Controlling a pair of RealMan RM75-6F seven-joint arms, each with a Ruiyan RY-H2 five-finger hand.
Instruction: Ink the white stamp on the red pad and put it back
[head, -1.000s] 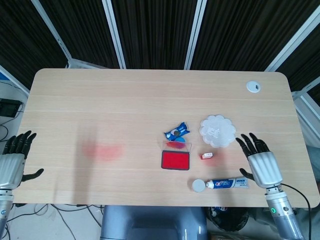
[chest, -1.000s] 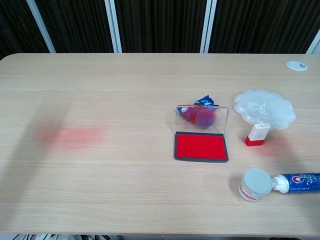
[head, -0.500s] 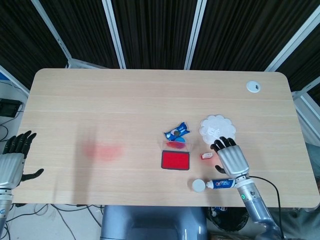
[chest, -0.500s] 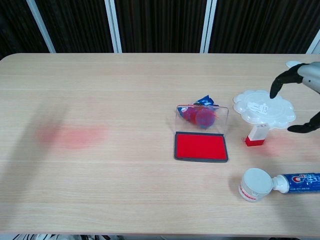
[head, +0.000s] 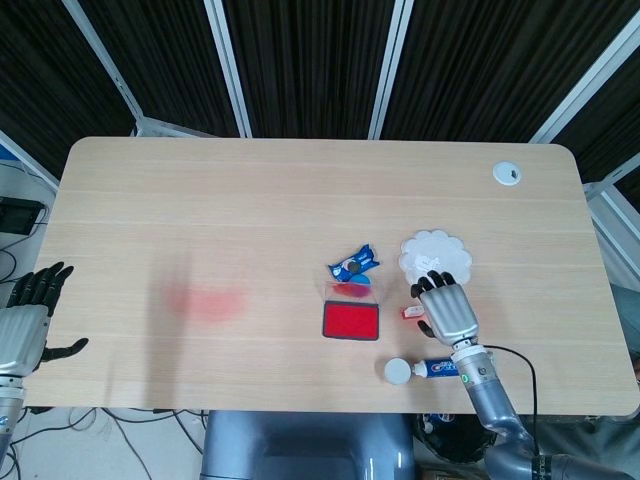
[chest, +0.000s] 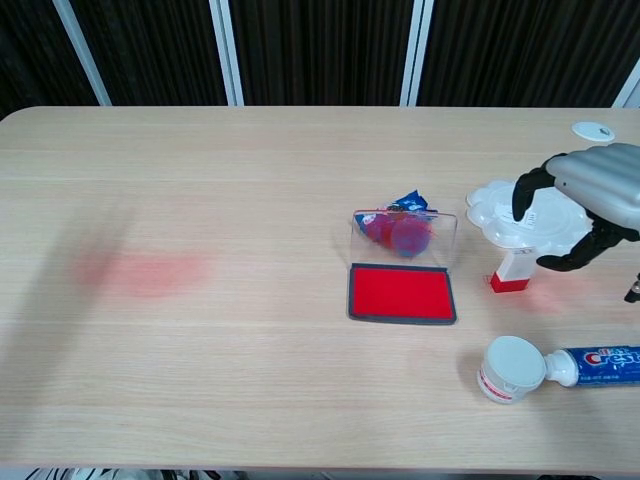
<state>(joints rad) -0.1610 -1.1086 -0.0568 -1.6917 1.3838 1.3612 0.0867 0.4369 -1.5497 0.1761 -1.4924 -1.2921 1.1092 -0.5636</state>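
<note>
The white stamp (chest: 514, 269) with a red base stands upright on the table, just right of the red ink pad (chest: 402, 293), whose clear lid (chest: 404, 238) is raised behind it. My right hand (chest: 585, 200) hovers over and slightly right of the stamp, its fingers spread and curved downward, holding nothing. From the head view the right hand (head: 445, 308) leaves most of the stamp (head: 410, 312) in view, beside the red pad (head: 351, 321). My left hand (head: 25, 325) hangs open over the table's left edge.
A white flower-shaped dish (chest: 497, 208) lies behind the stamp, partly under the hand. A toothpaste tube (chest: 595, 363) with a big white cap (chest: 510, 369) lies near the front edge. A blue snack wrapper (head: 352, 264) sits behind the pad. A faint red smear (chest: 145, 272) marks the left side.
My right hand has moved in from the table's right side to a spot over the stamp, curling its fingers downward. Stamp, pad and left hand have stayed put.
</note>
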